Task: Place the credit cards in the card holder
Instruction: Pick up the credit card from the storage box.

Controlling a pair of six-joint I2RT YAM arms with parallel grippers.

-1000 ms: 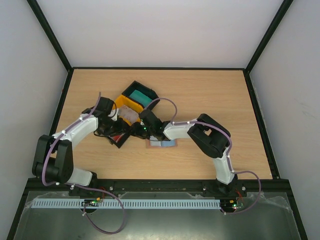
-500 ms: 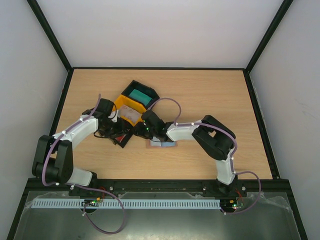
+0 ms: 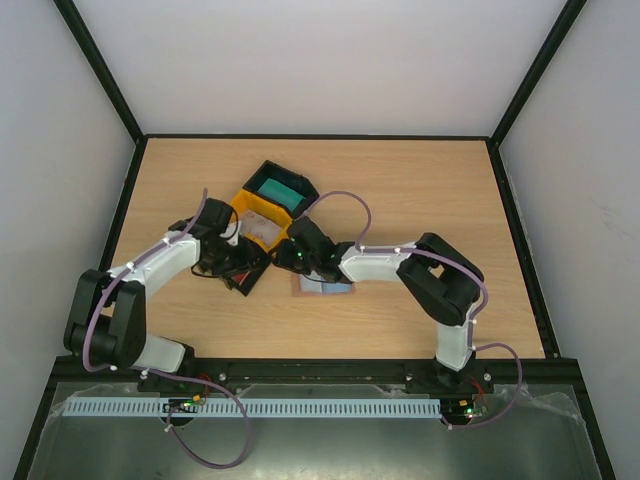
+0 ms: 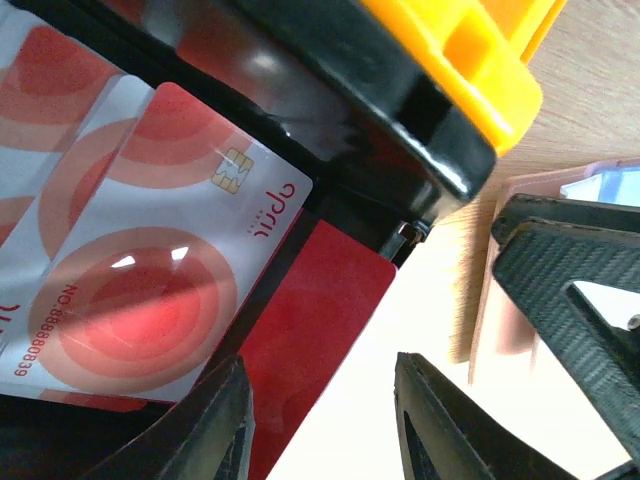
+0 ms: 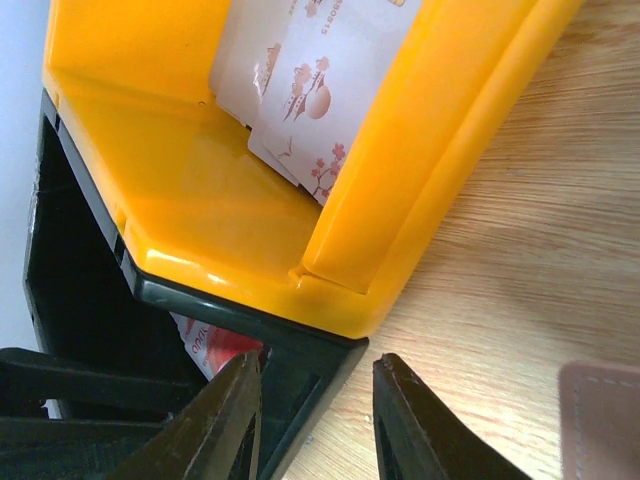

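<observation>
— So, where do the two grippers sit?

— Both crowd the cluster of trays left of centre in the top view. The left gripper [image 4: 320, 400] hangs at the corner of the lower black tray [image 4: 400, 95], with its fingers [image 4: 225, 425] apart and nothing pinched. A plain red card [image 4: 315, 330] shows in the gap, under the gripper.

— And the other one?

— The right gripper [image 5: 318, 365] points at the near corner of the yellow tray [image 5: 440, 120], its fingers [image 5: 410, 425] likewise spread and holding nothing. Its black fingers also show at the right edge of the left wrist view.

— Where are the cards?

— The red-and-white credit cards [image 4: 150, 260] lie overlapping in the lower black tray. The pale pinkish-white cards [image 5: 300, 85] lean inside the yellow tray, which sits partly over that black tray. A teal card [image 3: 279, 188] lies in the upper black tray [image 3: 262, 170], behind the yellow one.

— And the card holder?

— The card holder [image 3: 316, 287] lies flat on the wooden table [image 3: 430, 190], just right of the trays, under the right arm's forearm. Its corner shows at the lower right of the right wrist view. Something pale blue lies on its right part; I cannot tell what.
</observation>
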